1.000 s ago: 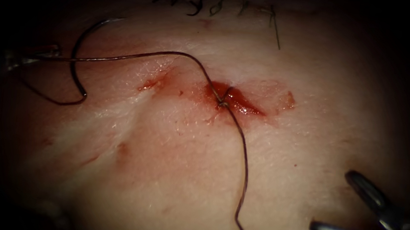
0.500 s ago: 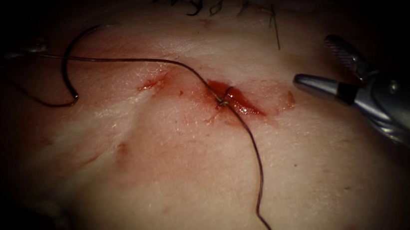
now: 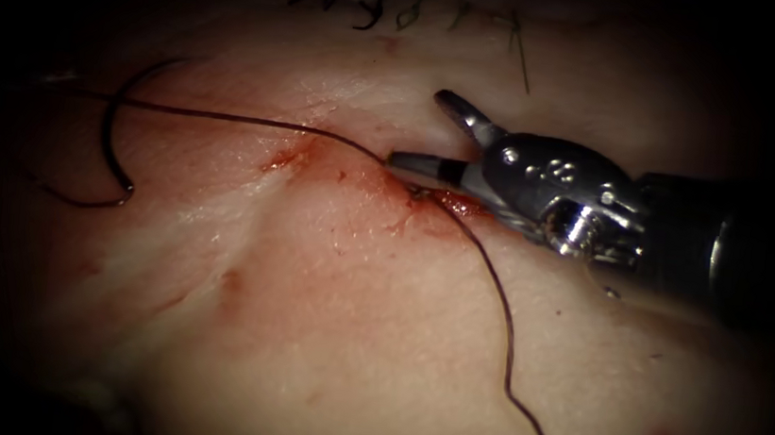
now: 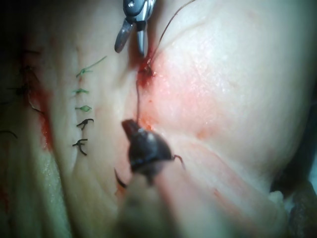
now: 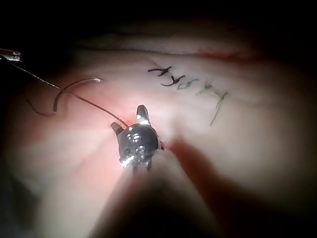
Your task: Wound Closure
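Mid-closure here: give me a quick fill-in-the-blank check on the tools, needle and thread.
1. The right tool, at the cut, has its fingers ____ and holds nothing.
2. The left tool holds the ____.
3. The needle lies free on the tissue, ____ of the cut.
Missing: open; thread; left.

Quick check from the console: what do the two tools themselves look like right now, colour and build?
The right tool is shiny silver metal: two slim tapered jaws, one with a dark band near its base, on a rounded wrist with small round rivets, then a dark shaft. The left tool looks dark and rounded, narrowing to a blunt tip, on a pale shaft.
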Motion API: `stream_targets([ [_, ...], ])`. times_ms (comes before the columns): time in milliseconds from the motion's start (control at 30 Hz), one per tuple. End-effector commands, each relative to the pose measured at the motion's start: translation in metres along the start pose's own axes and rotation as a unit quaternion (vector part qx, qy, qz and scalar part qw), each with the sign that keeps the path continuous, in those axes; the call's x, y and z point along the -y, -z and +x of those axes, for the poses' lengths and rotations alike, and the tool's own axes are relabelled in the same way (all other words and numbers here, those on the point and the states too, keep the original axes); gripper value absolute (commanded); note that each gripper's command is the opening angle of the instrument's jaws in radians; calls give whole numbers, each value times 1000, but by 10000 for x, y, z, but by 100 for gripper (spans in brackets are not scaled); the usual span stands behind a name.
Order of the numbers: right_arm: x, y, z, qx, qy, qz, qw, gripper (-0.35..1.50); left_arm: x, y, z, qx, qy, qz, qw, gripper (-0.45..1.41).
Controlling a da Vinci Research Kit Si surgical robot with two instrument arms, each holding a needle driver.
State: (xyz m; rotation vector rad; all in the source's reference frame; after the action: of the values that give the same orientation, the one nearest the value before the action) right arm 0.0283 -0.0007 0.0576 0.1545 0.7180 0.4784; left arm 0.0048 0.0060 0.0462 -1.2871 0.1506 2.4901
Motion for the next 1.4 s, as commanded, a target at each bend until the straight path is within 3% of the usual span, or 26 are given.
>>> stream_targets([
  [33,9,-19,-1,0,5,5,1000,148,-4,-7,-2,0,1,0,1000,-45],
  [233,22,-49,-12,1,29,5,1000,148,-2,-4,2,-3,-2,2,1000,-45],
  [433,9,-76,-23,14,42,-21,999,148,-4,-4,3,-4,-1,0,1000,-45],
  [633,-1,-84,-18,-6,38,-57,998,148,-9,-2,7,-4,-1,0,1000,-45],
  [900,9,-111,-3,-9,42,-50,998,148,-11,-1,12,-5,-1,-2,1000,-45],
  [1400,3,-130,5,-10,54,-49,997,145,-16,6,16,-6,-6,-4,1000,-45],
])
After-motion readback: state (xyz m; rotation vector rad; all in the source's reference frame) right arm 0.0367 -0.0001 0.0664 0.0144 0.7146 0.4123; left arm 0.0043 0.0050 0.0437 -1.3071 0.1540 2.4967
